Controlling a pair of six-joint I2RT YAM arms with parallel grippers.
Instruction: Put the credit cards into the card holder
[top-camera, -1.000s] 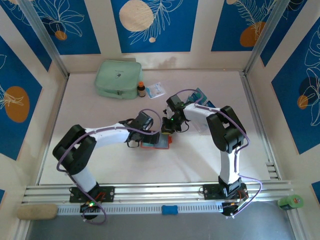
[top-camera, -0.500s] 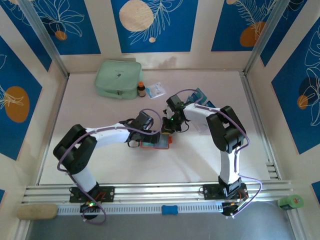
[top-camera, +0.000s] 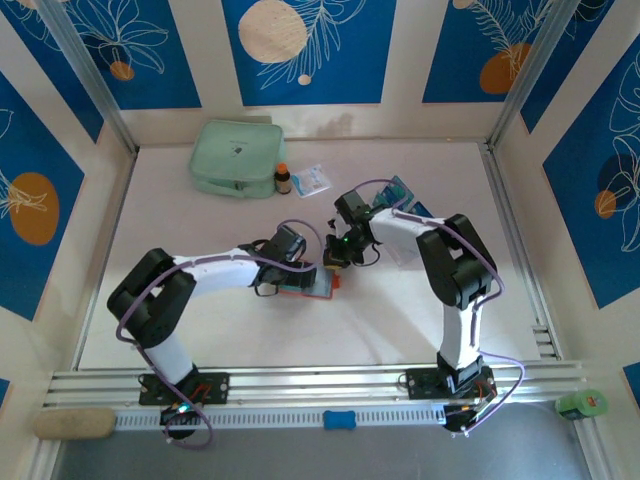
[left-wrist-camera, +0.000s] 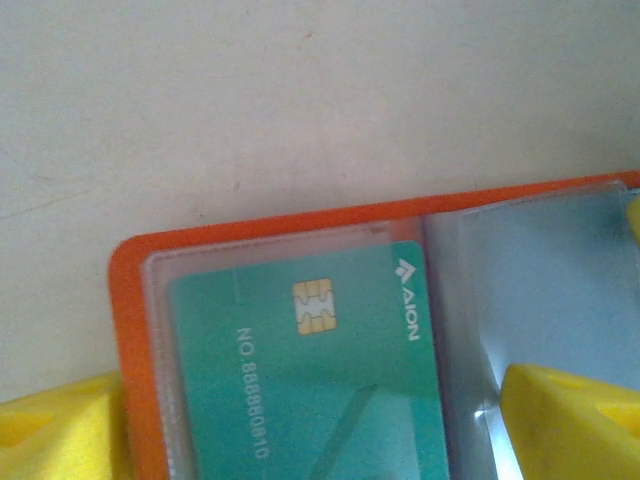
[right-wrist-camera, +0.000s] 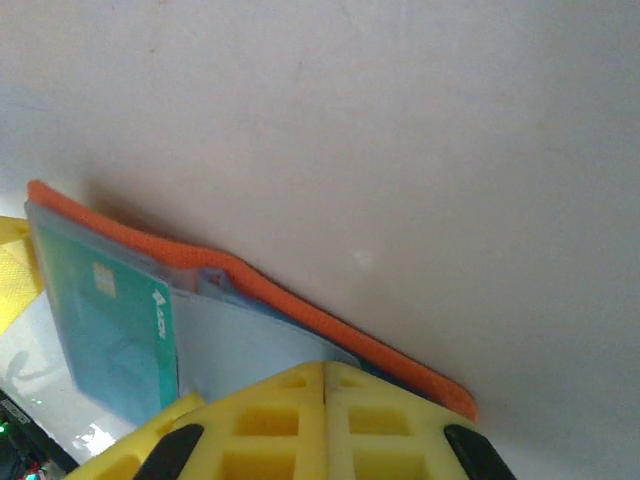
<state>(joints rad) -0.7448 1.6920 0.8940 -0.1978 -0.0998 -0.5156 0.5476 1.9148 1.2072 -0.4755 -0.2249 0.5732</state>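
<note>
Two robot arms met over an open orange card holder in the middle of the table.

From above, the card holder (top-camera: 310, 289) lay open on the white table (top-camera: 200, 320), beneath the left gripper (top-camera: 300, 278) and beside the right gripper (top-camera: 335, 258). A small stack of blue-green cards (top-camera: 400, 189) sat to the far right, and a mint-green pouch (top-camera: 235, 157), a small brown bottle (top-camera: 283, 178) and a paper packet (top-camera: 312, 180) stood at the far side. In the left wrist view, the yellow fingers (left-wrist-camera: 570, 420) were spread wide and starting to close, on either side of a teal-green chip card (left-wrist-camera: 310, 390) tucked in a clear pocket. In the right wrist view, the right gripper's pads were clenched together at the holder's edge. Whether they pinched a pocket leaf could not be told.
</note>
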